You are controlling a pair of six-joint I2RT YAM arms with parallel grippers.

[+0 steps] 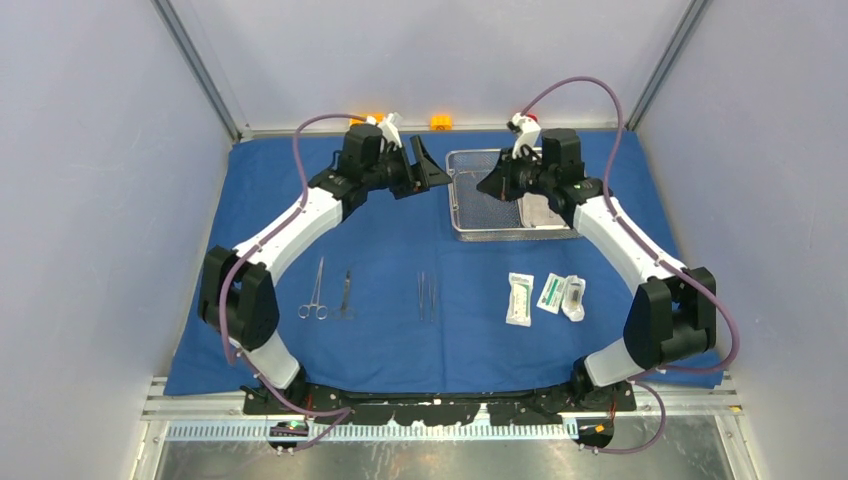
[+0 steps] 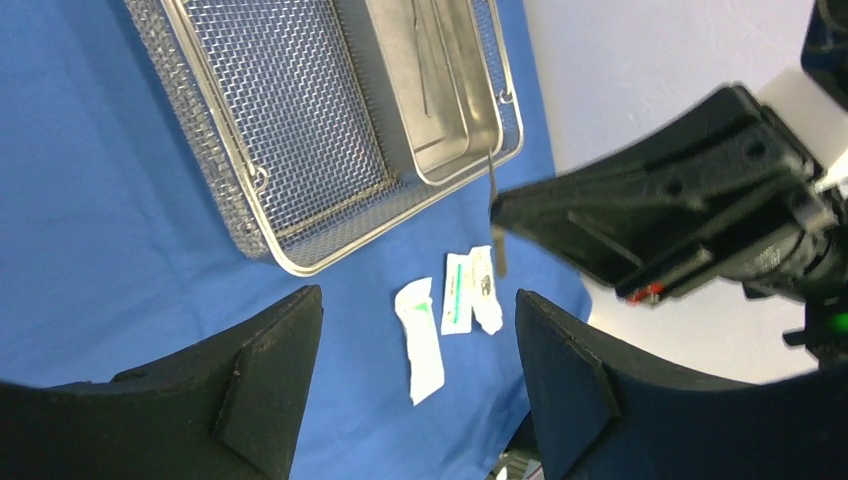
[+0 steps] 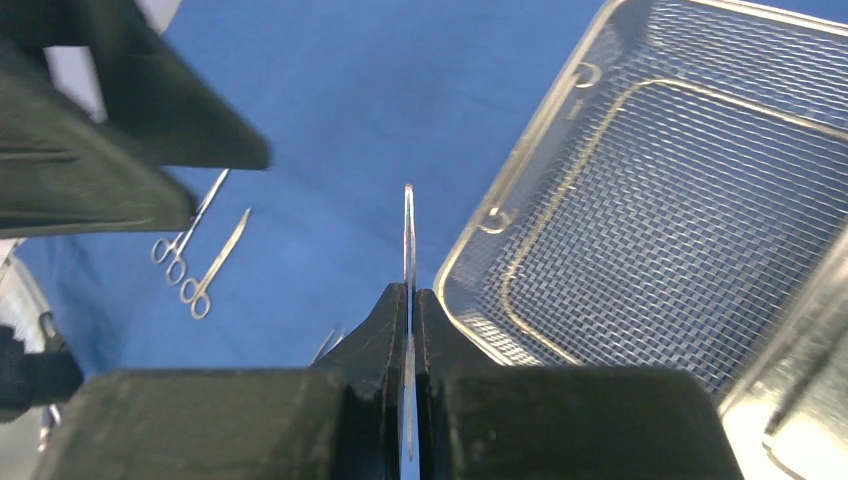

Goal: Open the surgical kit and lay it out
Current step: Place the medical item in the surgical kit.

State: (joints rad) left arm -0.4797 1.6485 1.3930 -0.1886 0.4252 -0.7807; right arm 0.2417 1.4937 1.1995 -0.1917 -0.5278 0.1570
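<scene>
Slim metal instrument (image 3: 408,225): pinched between the two fingers of the right gripper (image 3: 408,295), jaws pressed flat on it, no gap showing. Seen edge-on, so the kind of tool cannot be told. It lies crosswise to the fingers, sticking out on both sides of the fingertips, held clear of the blue cloth (image 3: 330,120).

Position: instrument is held above the left part of the wire-mesh basket (image 3: 640,230). From the left wrist, the same instrument (image 2: 500,255) shows both above and below the tip of the right gripper (image 2: 505,212), upper end crossing the basket (image 2: 290,120) rim.

Overhead: right gripper (image 1: 495,185) is over the left part of the basket (image 1: 462,232). Steel tray (image 2: 440,110) is in the right side of the basket, with a thin metal piece (image 2: 425,60) lying in it.

Left gripper (image 1: 430,170): just left of the basket, facing the right gripper, near it but not touching. Fingers (image 2: 250,390) spread wide, nothing between them.

Laid out on the cloth (image 1: 400,240), nearer the arm bases:
- two ring-handled instruments (image 1: 314,292) side by side, on the left
- tweezers (image 1: 427,297) in the middle
- three white packets (image 1: 519,298) in a row on the right, below the basket

All of these lie well apart from both grippers
</scene>
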